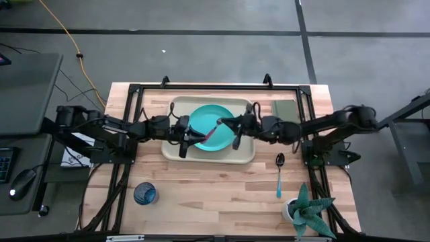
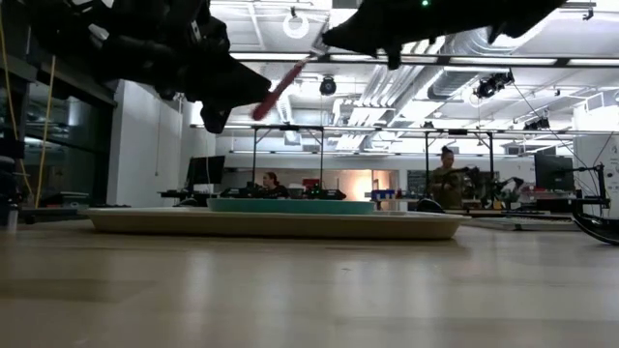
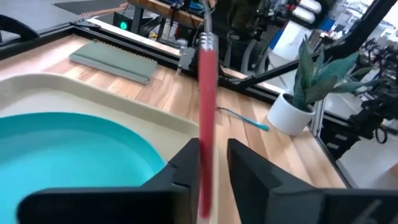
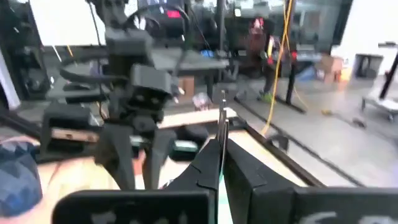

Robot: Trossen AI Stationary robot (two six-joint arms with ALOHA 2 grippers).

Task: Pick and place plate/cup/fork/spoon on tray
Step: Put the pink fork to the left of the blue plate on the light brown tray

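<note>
Fork [image 1: 210, 132] mid handover above plate [image 1: 213, 126]: right gripper [image 1: 220, 123] clamped on tines, left gripper [image 1: 196, 138] seemingly loosening on handle; release fully before right pulls away

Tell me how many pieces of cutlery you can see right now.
2. The fork is held in the air above the plate, between the left claw and right claw. The spoon lies on the table right of the tray.
</note>
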